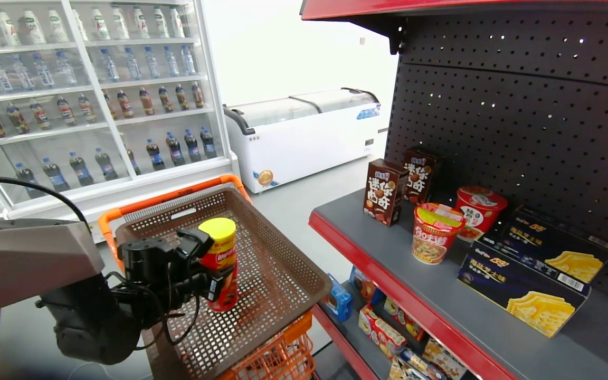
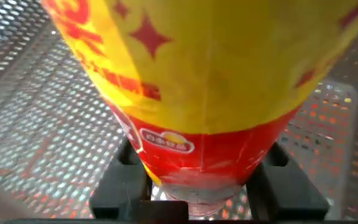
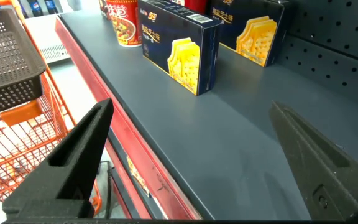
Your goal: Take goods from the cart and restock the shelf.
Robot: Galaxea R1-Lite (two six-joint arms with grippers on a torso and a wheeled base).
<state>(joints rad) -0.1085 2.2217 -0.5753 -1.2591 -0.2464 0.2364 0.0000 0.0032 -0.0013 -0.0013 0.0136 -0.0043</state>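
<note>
The left arm (image 1: 90,316) extended from the near left, its black wrist (image 1: 143,261) roughly level and hung with cables. The left claw (image 1: 214,266) was clamped from the side on an upright canister (image 1: 223,250), with one finger (image 2: 120,186) pressed against each flank. The right claw (image 3: 194,168) pointed forward and down, its two dark fingers (image 3: 73,165) spread wide apart.
</note>
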